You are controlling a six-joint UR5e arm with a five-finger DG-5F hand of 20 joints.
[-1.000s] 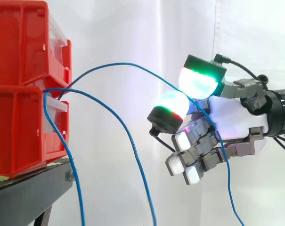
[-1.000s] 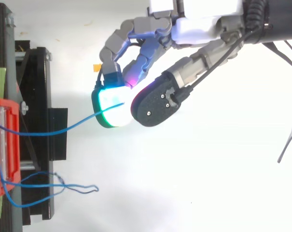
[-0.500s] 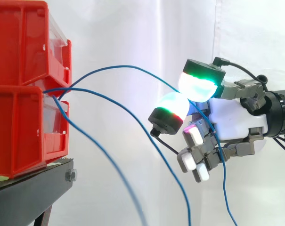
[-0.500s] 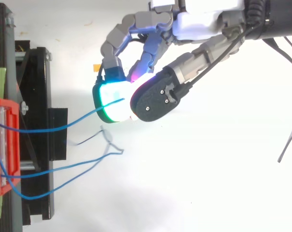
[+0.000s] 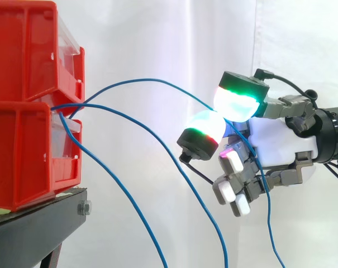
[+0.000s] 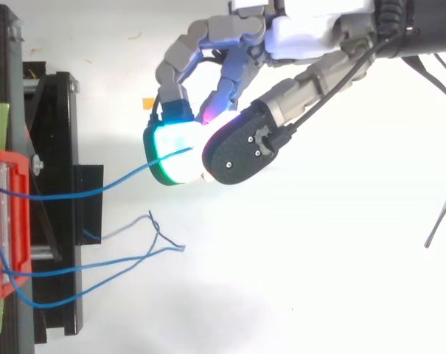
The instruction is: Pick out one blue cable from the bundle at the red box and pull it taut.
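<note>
Blue cable stays pinched between the hand's glowing pads, seemingly; lower strands have swung rightward.

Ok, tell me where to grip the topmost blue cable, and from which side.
Grip the topmost blue cable on its free span past its peak, where it runs apart from the two lower cables. Come from the right, away from the red bins, pads above and below it; the hand pinches there.

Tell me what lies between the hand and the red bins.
In the side view, one blue cable arches from the red bins to the hand, which pinches it; two other blue cables sag lower across the gap.
</note>
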